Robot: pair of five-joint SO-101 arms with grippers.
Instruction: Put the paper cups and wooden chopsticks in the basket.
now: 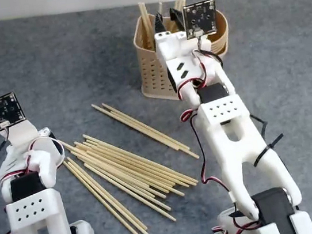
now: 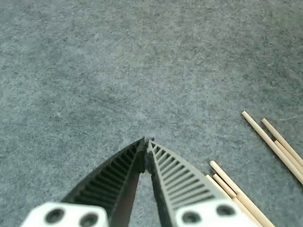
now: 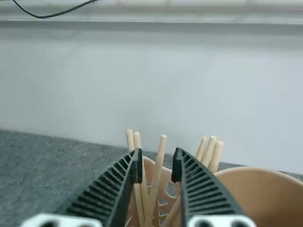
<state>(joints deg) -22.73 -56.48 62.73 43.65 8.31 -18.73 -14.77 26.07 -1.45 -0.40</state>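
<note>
Hovering our right gripper [image 3: 156,165] over the tan perforated plastic basket [image 1: 153,76], jaws a little apart, we judge the loose pale wooden chopsticks [image 1: 126,170] on the grey carpet [image 1: 49,62] lie nearer our left gripper [image 2: 146,142], its jaws together, their long axes running diagonally between the two arms.

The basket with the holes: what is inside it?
Several wooden chopsticks stand in the basket, tips above its rim, beside what looks like a paper cup. The right gripper over it covers the rest.
</note>
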